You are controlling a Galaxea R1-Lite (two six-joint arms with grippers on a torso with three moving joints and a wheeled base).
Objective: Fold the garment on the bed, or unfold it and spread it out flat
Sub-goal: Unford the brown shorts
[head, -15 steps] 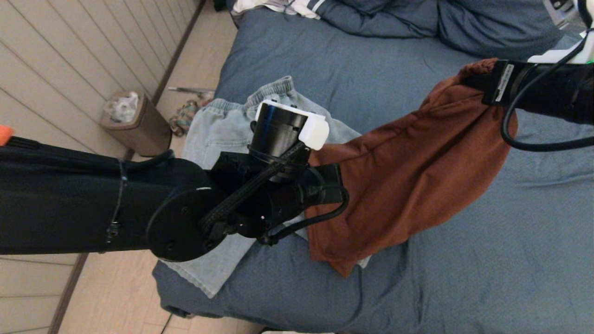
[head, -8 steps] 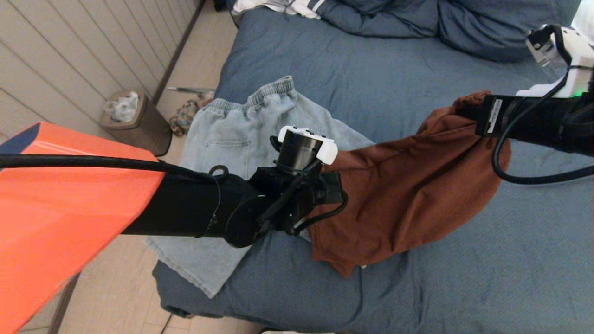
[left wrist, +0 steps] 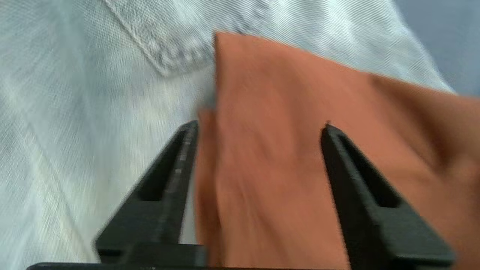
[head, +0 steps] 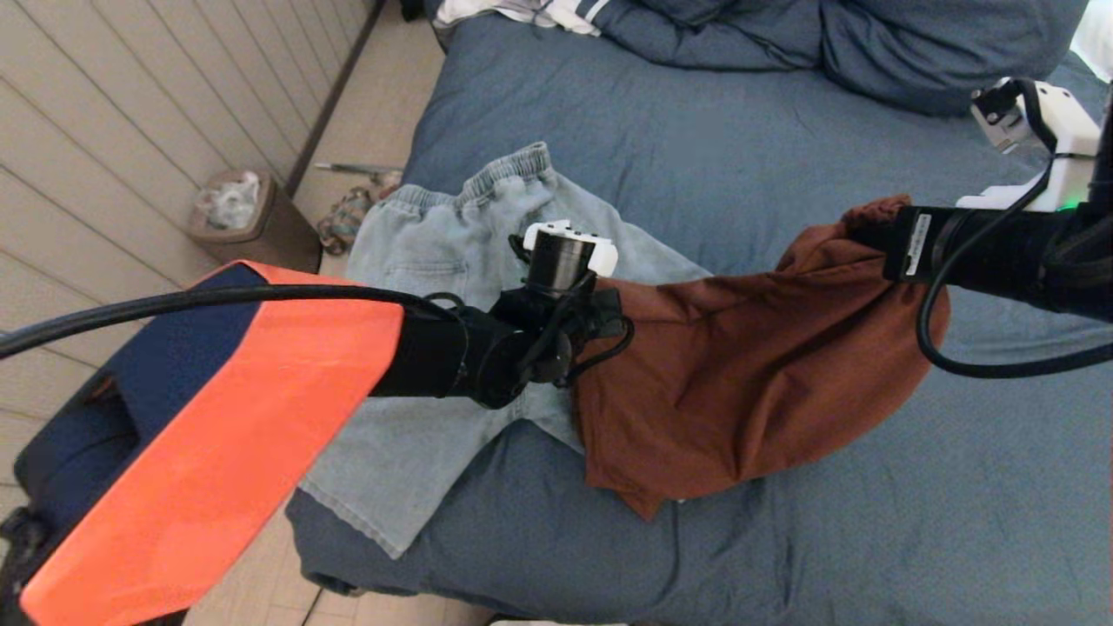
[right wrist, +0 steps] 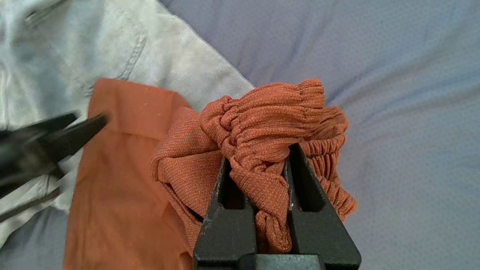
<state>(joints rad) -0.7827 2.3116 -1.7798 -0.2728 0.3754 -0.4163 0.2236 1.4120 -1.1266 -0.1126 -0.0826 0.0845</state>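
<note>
A rust-brown garment (head: 756, 374) hangs stretched across the slate-blue bed (head: 696, 130). Its near end drapes onto the cover. My right gripper (head: 869, 239) is at the right, shut on the bunched elastic waistband (right wrist: 262, 120); the fabric is pinched between the fingers of the right gripper (right wrist: 259, 155). My left gripper (head: 609, 317) is at the garment's left edge, over pale denim trousers (head: 417, 261). In the left wrist view the left gripper (left wrist: 259, 126) is open, and a flat corner of rust cloth (left wrist: 285, 150) lies loose between the fingers.
The pale denim trousers lie spread at the bed's left edge, partly under the rust garment. Blue pillows (head: 869, 43) and striped white clothing (head: 522, 13) sit at the far end. A bin (head: 252, 226) stands on the floor by the wall. My left arm's orange cover (head: 217, 417) blocks the lower left.
My left gripper's jaws have opened and released the rust cloth corner, and that arm has reached further out. The right gripper has come down with the waistband still held.
</note>
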